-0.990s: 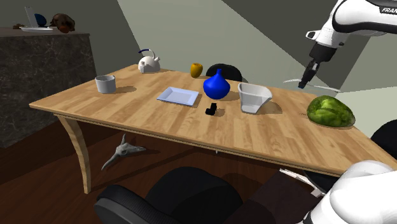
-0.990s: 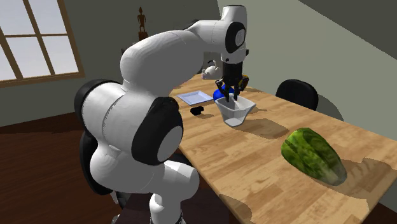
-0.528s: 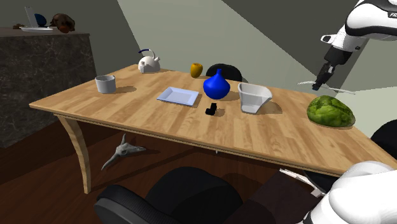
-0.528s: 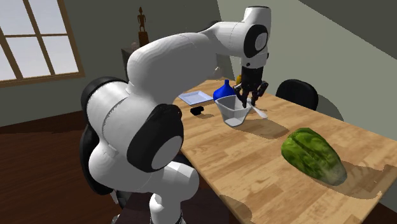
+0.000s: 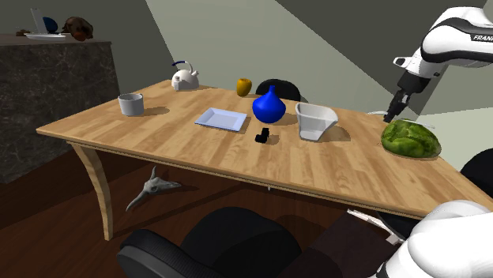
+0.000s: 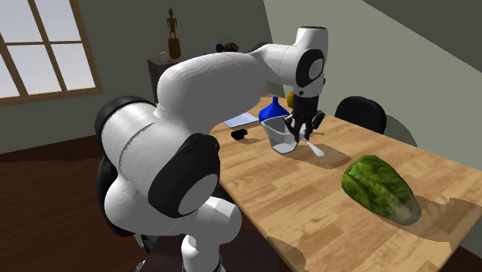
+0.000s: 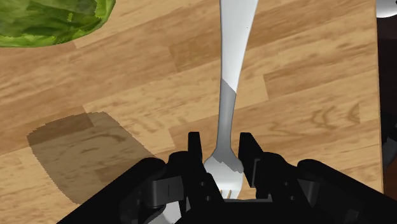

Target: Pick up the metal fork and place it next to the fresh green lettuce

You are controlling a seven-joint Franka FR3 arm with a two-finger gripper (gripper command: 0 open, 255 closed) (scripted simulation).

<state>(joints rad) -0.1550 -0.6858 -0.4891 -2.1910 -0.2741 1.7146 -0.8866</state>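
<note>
My black gripper (image 7: 221, 159) is shut on a pale silvery fork (image 7: 230, 70), clasping it near one end while the rest juts out ahead over the wooden table (image 7: 305, 83). The green lettuce (image 7: 51, 19) lies on the table a short way off to one side of the fork. In the shoulder view the gripper (image 5: 389, 110) hangs low just left of the lettuce (image 5: 411, 138). From the second exterior view the gripper (image 6: 301, 133) holds the fork (image 6: 313, 147) just above the table, between a clear container (image 6: 280, 136) and the lettuce (image 6: 380, 185).
On the table (image 5: 158, 134) stand a white container (image 5: 316, 120), a blue vase (image 5: 269, 105), a white plate (image 5: 221, 119), a small black object (image 5: 262, 137), a grey mug (image 5: 131, 104), a kettle (image 5: 185, 78) and a yellow pepper (image 5: 244, 86). Black chairs (image 5: 237, 245) stand around it.
The gripper with the fork has moved toward the shoulder view's right and come down lower, ending close beside the lettuce. Nothing else on the table has shifted.
</note>
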